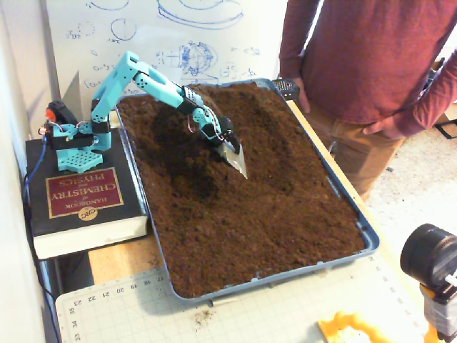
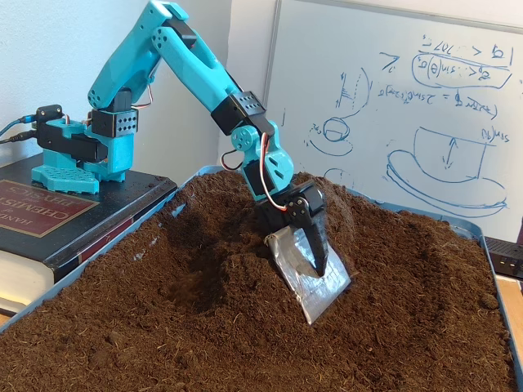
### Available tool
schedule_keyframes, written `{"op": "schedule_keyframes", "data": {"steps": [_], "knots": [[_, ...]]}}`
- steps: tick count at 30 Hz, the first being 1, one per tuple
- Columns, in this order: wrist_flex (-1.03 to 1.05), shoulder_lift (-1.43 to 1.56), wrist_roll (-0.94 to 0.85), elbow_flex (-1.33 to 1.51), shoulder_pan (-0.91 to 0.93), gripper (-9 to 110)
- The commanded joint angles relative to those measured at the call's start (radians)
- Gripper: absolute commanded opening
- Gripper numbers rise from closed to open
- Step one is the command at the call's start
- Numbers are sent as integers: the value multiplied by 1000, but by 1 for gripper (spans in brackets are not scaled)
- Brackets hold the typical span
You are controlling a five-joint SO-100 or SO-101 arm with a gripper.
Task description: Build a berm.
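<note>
Fixed views both show the pincer (image 1: 234,152) (image 2: 317,273) tilted down over the soil (image 1: 271,214) (image 2: 163,343), clamped on a metal scoop (image 1: 236,156) (image 2: 313,282) whose lower edge touches the dirt. Just behind and left of the pincer, in the high view, lies a dark dug-out hollow running along the tray's (image 1: 368,239) near-arm side; seen low and from the side, the berm sits left of the scoop as a sloping hump (image 2: 221,269) with a shadowed dip before it. Further back beyond the pincer, heaped soil against the far wall. Teal arm (image 1: 146,78) (image 2: 196,73) reaches from a base bolted atop a thick book (image 1: 82,196) (image 2: 49,216), well left of the pincer. Right of the tray, a person (image 1: 364,64) in a red shirt, and a small black device (image 1: 285,88) at the tray's corner. Behind, a whiteboard (image 1: 171,36) (image 2: 400,106) with blue sketches. Near the front, well below the pincer, a cutting mat (image 1: 235,314), a yellow piece (image 1: 346,330) and a black camera (image 1: 432,261). Nothing between scoop and berm but loose soil.
</note>
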Motion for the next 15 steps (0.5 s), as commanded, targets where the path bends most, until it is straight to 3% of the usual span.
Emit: {"op": "schedule_keyframes", "data": {"steps": [1,15], "knots": [[18,103,-14,-8,-5,0],[20,442,2,9,-5,1]]}}
